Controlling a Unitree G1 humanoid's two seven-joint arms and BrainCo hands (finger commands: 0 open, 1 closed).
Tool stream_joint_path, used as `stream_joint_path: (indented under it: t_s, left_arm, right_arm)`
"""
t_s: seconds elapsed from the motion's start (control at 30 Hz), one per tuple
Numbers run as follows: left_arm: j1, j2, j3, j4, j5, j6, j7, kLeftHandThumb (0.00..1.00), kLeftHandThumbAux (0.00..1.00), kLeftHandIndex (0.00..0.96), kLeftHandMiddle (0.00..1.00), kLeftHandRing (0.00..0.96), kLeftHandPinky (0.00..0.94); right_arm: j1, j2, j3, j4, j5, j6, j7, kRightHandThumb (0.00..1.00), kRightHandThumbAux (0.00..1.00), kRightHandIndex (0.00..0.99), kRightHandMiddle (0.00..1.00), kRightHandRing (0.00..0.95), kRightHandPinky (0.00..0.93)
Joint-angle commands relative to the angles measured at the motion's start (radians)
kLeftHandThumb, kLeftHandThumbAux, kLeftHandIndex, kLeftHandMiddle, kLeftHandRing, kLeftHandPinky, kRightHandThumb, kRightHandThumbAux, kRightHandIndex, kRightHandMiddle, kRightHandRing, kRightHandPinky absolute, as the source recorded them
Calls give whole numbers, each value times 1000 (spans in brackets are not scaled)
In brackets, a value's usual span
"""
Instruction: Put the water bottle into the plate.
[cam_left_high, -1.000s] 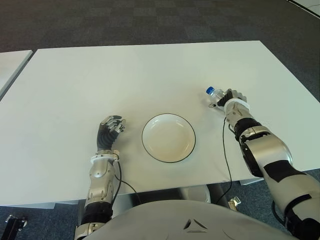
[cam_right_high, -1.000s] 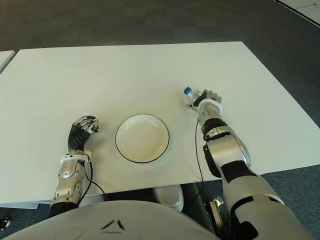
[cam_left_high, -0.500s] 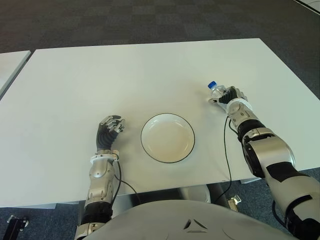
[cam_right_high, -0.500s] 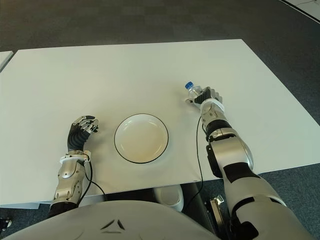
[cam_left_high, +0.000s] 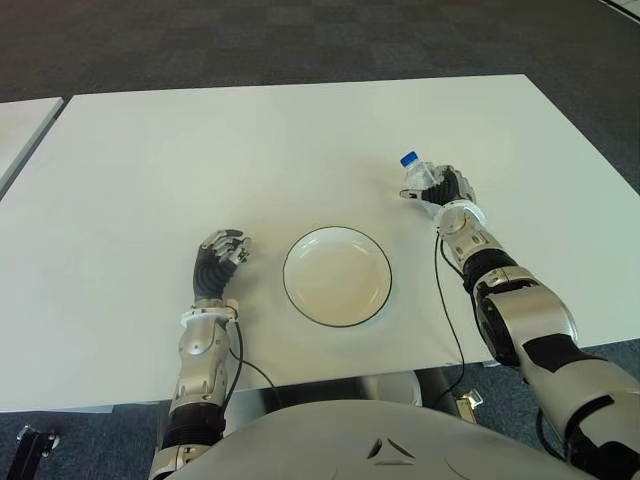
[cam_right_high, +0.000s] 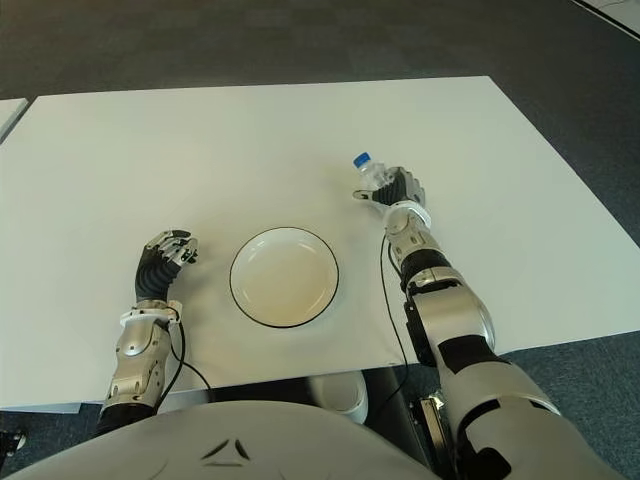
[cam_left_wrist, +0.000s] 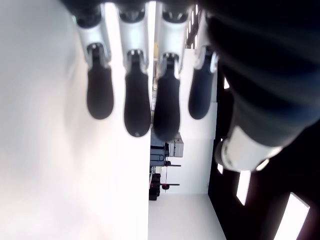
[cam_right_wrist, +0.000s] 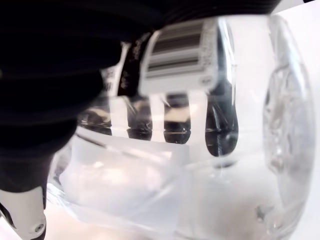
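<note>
My right hand (cam_left_high: 447, 189) is shut on a small clear water bottle (cam_left_high: 417, 177) with a blue cap, held above the white table (cam_left_high: 250, 150), right of and beyond the plate. Up close in the right wrist view, the bottle (cam_right_wrist: 200, 150) fills the frame with dark fingers (cam_right_wrist: 220, 130) wrapped behind it. A white plate (cam_left_high: 337, 275) with a dark rim sits near the table's front edge, nothing in it. The left hand (cam_left_high: 222, 258) shows left of the plate, fingers curled and holding nothing.
A second white table's corner (cam_left_high: 20, 130) shows at the far left. Dark carpet (cam_left_high: 300, 40) lies beyond the table. A black cable (cam_left_high: 447, 310) runs along my right forearm.
The right hand has carried the bottle leftward and farther from the front edge, closer to the plate's far right side. My left hand has not moved.
</note>
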Motion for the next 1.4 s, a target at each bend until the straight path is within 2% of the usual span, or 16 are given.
stream_joint_path:
  t_s: [0.03,0.27,0.33,0.57,0.83,0.97,1.17,1.4]
  left_arm:
    - [14,-4,-1,23,-9,25,-8,705,711,433,598,582,576]
    - [15,-3,-3,21,-7,25,-6,705,711,433,604,588,580]
    - [14,-3,-4,22,-3,22,-3,705,711,433,603,588,577]
    - [12,-4,-5,26,1,17,-1,705,711,433,601,586,576]
    - [9,-6,-5,26,-1,26,1,706,711,434,598,587,577]
    - [9,-7,-6,26,0,24,2,706,711,434,598,588,578]
    - [13,-7,-6,25,5,17,5,706,711,434,603,590,583]
    - [15,-8,-8,21,5,18,2,705,711,434,604,590,578]
  right_arm:
    - [30,-14,1,-128,-4,-42,-61,703,723,439,864,858,854]
    - [163,-10,-18,-475,-7,-15,-51,705,722,440,855,852,844]
    - [199,-3,-20,-558,-5,-33,-45,706,722,440,853,851,844]
    - [256,1,-23,-677,-1,-54,-22,707,721,440,859,855,850]
    - [371,34,8,-922,-12,-67,43,713,719,440,872,863,858]
    - [391,17,5,-956,1,-95,95,714,719,440,875,866,856]
    - [446,-30,29,-1053,22,-192,233,713,719,440,876,868,856]
    - [461,-67,68,-1073,20,-324,331,712,720,439,895,882,882]
